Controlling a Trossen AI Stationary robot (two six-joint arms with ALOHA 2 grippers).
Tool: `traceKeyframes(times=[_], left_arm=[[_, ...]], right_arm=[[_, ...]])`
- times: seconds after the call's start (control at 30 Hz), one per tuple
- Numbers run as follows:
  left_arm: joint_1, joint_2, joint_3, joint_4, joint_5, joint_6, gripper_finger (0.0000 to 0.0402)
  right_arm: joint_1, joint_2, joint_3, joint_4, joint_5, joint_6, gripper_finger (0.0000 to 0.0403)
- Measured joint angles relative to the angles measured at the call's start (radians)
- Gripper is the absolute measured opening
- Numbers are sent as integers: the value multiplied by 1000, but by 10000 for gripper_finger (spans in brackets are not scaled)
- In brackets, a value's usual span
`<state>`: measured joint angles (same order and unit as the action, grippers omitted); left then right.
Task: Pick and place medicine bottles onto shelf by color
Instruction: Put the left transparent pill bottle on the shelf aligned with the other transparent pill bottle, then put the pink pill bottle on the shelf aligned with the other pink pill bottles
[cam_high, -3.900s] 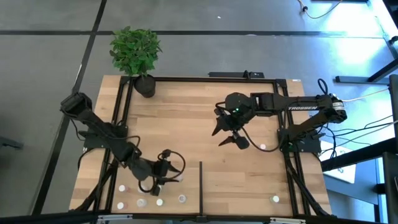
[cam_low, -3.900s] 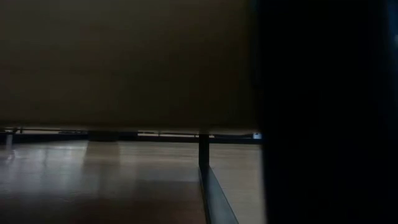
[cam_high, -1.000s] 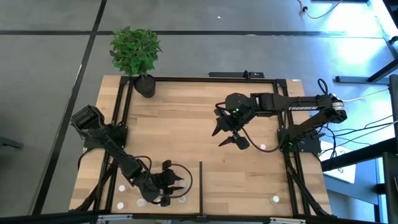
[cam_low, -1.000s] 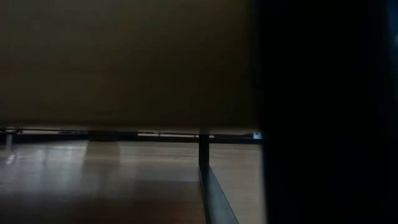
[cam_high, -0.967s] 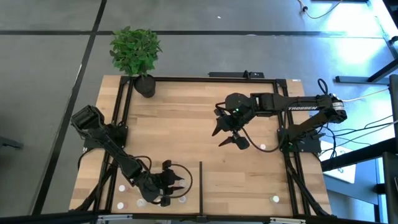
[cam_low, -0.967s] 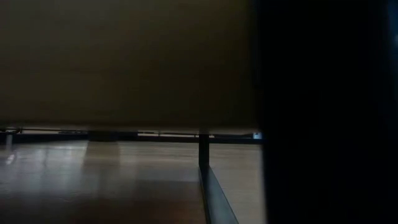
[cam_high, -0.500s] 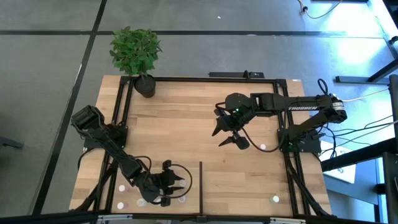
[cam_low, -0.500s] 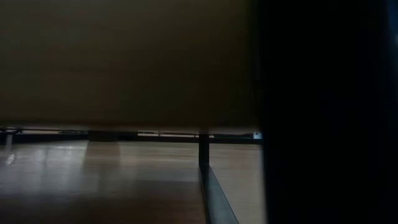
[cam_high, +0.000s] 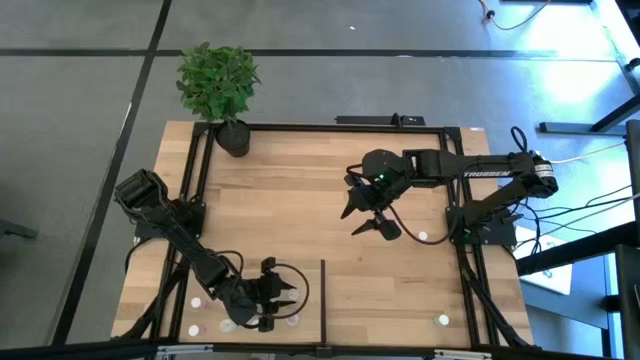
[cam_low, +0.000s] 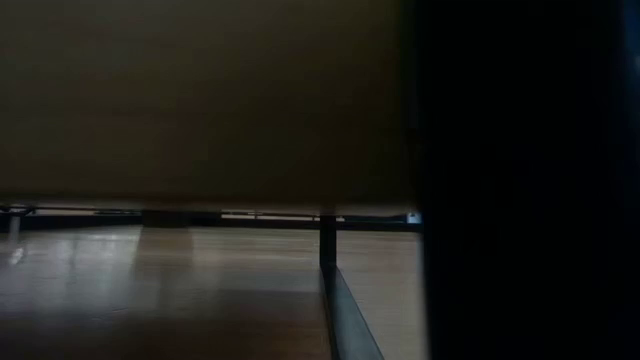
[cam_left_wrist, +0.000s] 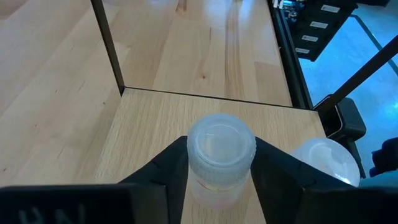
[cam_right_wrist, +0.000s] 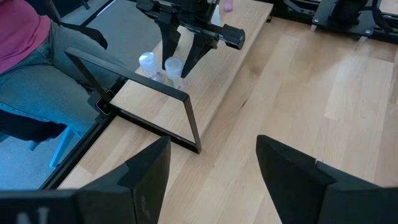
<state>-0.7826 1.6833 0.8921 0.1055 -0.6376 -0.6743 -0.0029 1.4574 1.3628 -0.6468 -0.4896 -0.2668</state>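
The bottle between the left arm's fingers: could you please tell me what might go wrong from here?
1. The bottle stands on the shelf between the left gripper fingers; if they drag on withdrawal, it could tip.
2. A second bottle sits close beside it, so a sideways move might knock that one.
3. The black divider bar stands near, which the arm could clip when lifting away.

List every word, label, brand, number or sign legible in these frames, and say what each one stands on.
"TROSSEN": white lettering on the right arm in the high view; small, only just readable.
Pale marks on the dark bar at the edge of the left wrist view: cut off, unreadable.
Pale marks on the dark bar at the edge of the right wrist view: cut off, unreadable.
Bottles, shelf, plant pot: no text visible.
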Motion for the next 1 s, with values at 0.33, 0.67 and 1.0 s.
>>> traceKeyframes(times=[0.33,0.67,1.0], left_arm=[[0,0,0,0,0,-5,179],[0,0,0,0,0,-6,206],[-2,-26,-1,10,0,-3,235]], right_arm=[[0,0,0,0,0,0,239],[0,0,0,0,0,0,239],[0,0,0,0,0,0,239]])
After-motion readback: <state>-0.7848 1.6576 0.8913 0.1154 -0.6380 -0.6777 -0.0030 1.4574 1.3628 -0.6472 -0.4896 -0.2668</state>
